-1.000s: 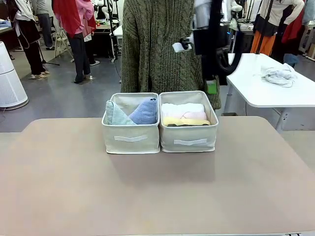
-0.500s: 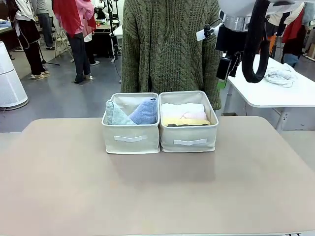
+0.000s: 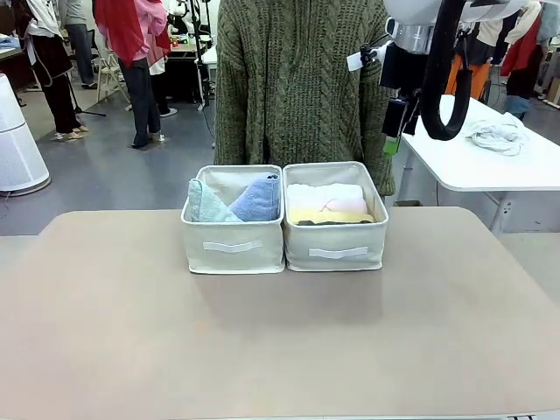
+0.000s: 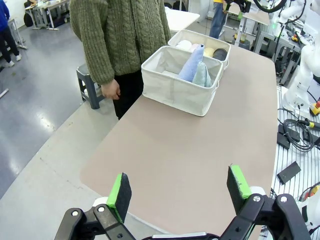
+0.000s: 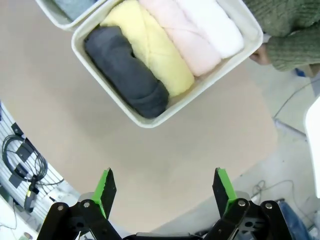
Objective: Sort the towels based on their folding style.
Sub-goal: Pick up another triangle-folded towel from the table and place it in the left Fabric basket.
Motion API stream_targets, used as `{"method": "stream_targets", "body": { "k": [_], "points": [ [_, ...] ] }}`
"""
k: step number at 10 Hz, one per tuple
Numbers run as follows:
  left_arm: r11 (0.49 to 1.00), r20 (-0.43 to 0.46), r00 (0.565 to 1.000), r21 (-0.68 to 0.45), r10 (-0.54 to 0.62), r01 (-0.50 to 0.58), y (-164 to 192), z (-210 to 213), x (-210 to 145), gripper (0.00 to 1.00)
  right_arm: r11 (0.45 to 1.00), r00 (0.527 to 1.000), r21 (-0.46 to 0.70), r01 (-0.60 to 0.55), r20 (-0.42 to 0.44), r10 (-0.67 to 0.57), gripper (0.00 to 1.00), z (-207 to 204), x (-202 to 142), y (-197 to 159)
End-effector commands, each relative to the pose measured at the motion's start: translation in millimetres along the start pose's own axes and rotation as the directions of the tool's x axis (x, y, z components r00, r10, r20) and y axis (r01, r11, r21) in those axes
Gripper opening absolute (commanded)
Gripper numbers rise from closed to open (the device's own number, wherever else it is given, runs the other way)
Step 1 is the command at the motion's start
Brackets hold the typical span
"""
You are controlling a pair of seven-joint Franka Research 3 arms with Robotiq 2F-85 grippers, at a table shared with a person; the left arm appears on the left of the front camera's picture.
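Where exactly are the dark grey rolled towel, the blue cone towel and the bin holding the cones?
dark grey rolled towel (image 5: 125, 70), right wrist view, middle of the roll's top.
blue cone towel (image 3: 256, 200), front view, middle of its sloping side.
left bin (image 3: 232, 248), front view, front wall at the handle strip.

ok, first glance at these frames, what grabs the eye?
Two pale fabric bins sit side by side at the far edge of the table. The left one holds two pointed cone towels, pale green and blue; the right bin holds four rolled towels, dark grey, yellow, pink and white. A person in a green cable-knit sweater stands right behind them, and both end effectors hang open and empty, away from the bins.
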State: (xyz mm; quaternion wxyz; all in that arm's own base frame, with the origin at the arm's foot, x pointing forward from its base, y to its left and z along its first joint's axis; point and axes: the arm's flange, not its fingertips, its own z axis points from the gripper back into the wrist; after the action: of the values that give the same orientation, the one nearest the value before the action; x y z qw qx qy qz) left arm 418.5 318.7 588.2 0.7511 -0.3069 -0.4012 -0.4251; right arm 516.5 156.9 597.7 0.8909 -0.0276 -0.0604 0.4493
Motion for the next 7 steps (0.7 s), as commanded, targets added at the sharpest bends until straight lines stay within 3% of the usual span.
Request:
{"method": "stream_targets", "body": {
  "k": [1,2,3,4,6,7],
  "points": [
    [1.000,0.002,1.000,0.001,-0.007,0.007,-1.8,0.3,0.1,1.00,1.000,1.000,0.004,0.000,-0.004,0.000,1.00,-3.7,2.4,-2.0],
    [1.000,0.002,1.000,0.001,-0.007,0.007,-1.8,0.3,0.1,1.00,0.964,0.981,0.187,-0.186,-0.016,0.193,1.00,15.1,-22.6,-31.5],
    [1.000,0.002,1.000,0.001,-0.007,0.007,-1.8,0.3,0.1,1.00,0.902,0.950,0.299,-0.312,0.097,0.296,1.00,29.2,-63.2,-62.8],
    [1.000,0.002,1.000,0.001,-0.007,0.007,-1.8,0.3,0.1,1.00,0.858,0.929,0.362,-0.365,0.207,0.307,1.00,41.1,-101.1,-88.9],
    [1.000,0.002,1.000,0.001,-0.007,0.007,-1.8,0.3,0.1,1.00,0.714,0.798,0.391,-0.581,0.444,0.407,1.00,59.5,-178.0,-129.1],
    [1.000,0.002,1.000,0.001,-0.007,0.007,-1.8,0.3,0.1,1.00,0.672,0.723,0.350,-0.653,0.552,0.415,1.00,55.0,-216.8,-147.2]
  ]
}}
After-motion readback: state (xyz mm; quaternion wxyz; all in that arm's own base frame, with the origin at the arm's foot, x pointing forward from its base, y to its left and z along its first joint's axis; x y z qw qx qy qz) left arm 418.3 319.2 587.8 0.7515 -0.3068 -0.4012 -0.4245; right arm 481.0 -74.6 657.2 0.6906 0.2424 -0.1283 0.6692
